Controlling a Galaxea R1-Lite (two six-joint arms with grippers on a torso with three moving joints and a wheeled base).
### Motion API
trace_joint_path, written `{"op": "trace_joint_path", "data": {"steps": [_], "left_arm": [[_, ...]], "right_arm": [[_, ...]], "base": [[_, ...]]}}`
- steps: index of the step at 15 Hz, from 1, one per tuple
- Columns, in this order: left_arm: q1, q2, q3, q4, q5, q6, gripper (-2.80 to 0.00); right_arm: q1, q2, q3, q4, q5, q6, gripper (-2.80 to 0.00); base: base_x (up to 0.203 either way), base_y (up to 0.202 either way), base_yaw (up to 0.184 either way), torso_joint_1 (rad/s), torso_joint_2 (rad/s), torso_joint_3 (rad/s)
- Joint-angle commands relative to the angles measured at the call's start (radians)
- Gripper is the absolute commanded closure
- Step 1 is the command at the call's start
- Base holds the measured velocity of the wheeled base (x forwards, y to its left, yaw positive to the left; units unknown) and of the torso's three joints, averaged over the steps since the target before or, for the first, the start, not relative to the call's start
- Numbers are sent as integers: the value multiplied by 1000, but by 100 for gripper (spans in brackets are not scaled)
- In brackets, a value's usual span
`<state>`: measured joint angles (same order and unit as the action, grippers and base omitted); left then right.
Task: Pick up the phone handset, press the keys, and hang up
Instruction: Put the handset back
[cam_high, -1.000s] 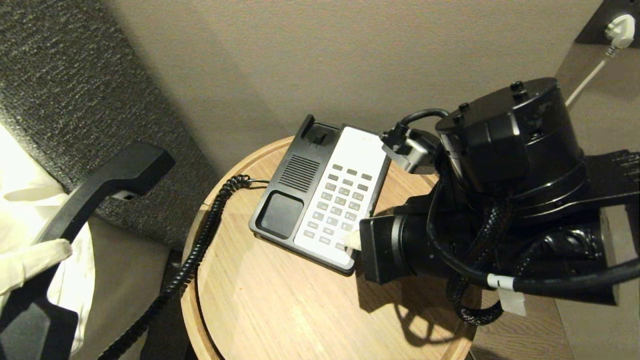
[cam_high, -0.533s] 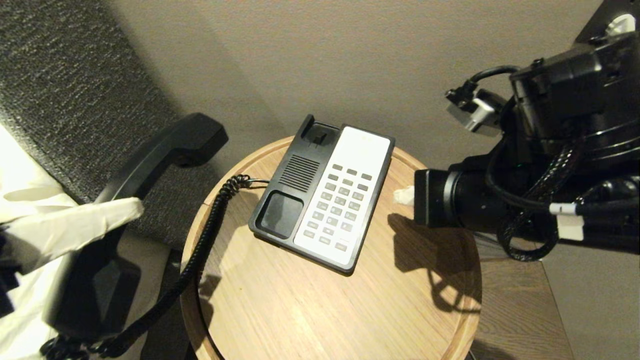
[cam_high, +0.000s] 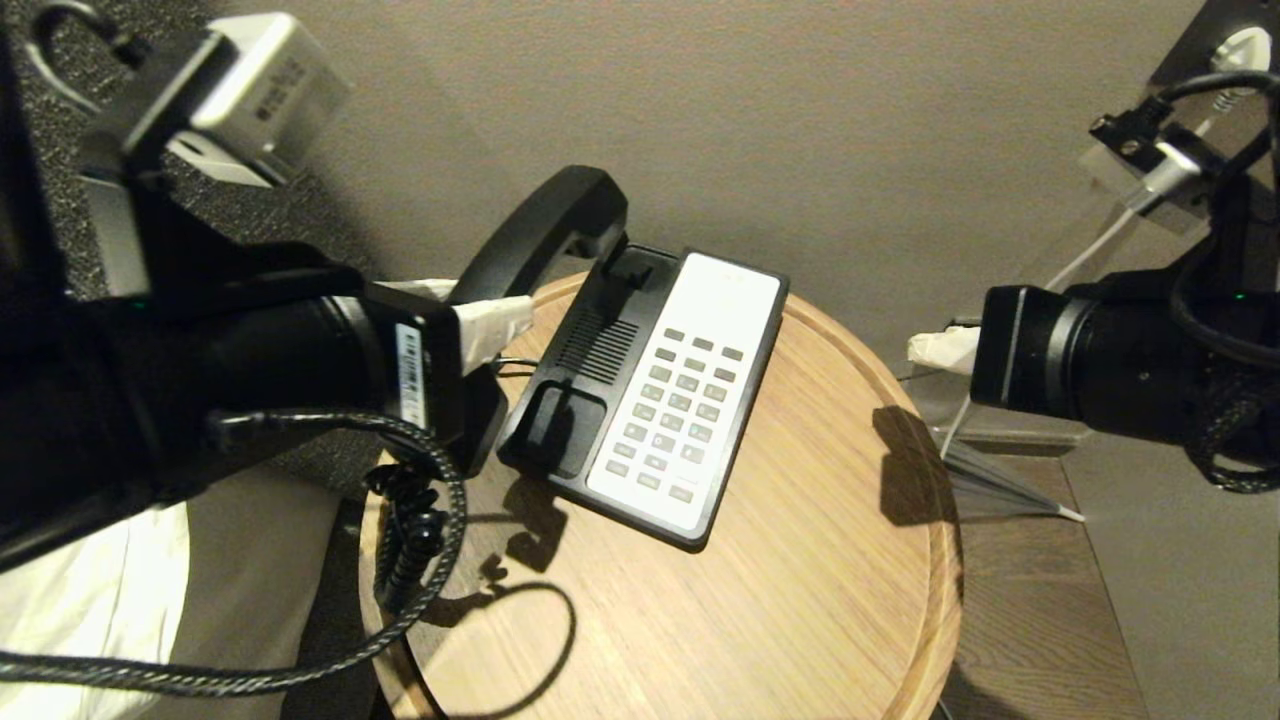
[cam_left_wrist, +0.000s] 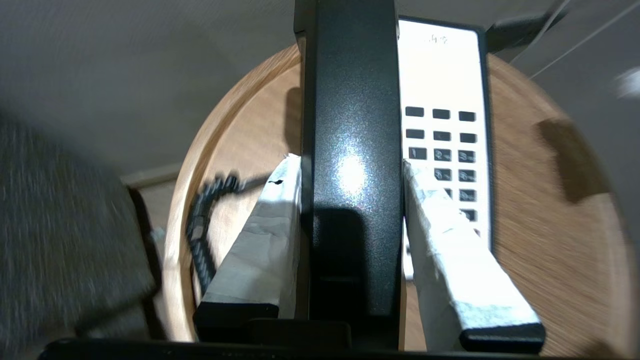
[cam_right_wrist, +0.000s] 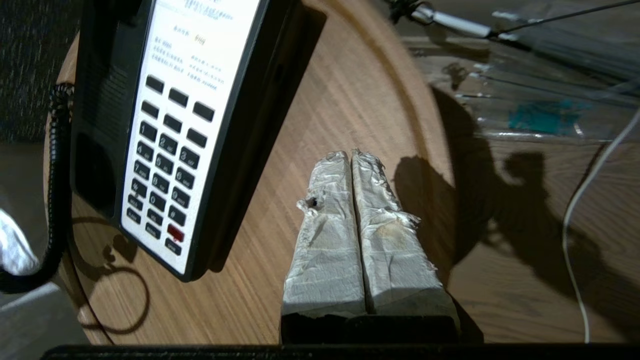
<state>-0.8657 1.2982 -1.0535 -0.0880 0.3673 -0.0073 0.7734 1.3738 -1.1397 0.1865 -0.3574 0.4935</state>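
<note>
My left gripper (cam_high: 480, 300) is shut on the middle of the black phone handset (cam_high: 545, 235), its white-wrapped fingers (cam_left_wrist: 270, 235) pressing on both sides of the handset (cam_left_wrist: 352, 150). The handset is tilted over the left cradle side of the black-and-white phone base (cam_high: 600, 345). Its far end is at the hook and its near end is hidden behind my arm. The keys (cam_high: 680, 410) lie uncovered on the white faceplate, the reddish key (cam_right_wrist: 175, 232) among them. My right gripper (cam_high: 935, 348) hangs shut and empty off the table's right edge, its tips (cam_right_wrist: 345, 155) together.
The phone stands on a round wooden table (cam_high: 800, 560) with a raised rim. The coiled cord (cam_high: 405, 530) hangs over its left edge. White bedding (cam_high: 90, 600) and a grey textured panel are at the left. A white cable and plug (cam_high: 1245, 45) are at the right.
My left arm has carried the handset rightward from beyond the table's left edge to over the base's cradle. My right gripper has pulled back rightward from the keys, past the table's edge.
</note>
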Motion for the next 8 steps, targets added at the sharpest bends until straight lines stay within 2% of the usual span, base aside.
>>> {"op": "trace_joint_path", "data": {"steps": [1,4,6,8], "left_arm": [[4,98,4,-51,-2,25,0],[10,134,9,-65,-1,34,0],[48,146,23,-79,-3,99,0],[50,156,33,-126,-5,112,0]], "right_arm": [[-11,-48,8,3,-11,3,0],[-32,-79,31,2,-29,11,0],[-32,-109,72,2,-21,15,0],[-32,-121,86,2,-18,16,0]], "base": [[0,0,0,0,0,0],[0,0,0,0,0,0],[0,0,0,0,0,0],[0,0,0,0,0,0]]}}
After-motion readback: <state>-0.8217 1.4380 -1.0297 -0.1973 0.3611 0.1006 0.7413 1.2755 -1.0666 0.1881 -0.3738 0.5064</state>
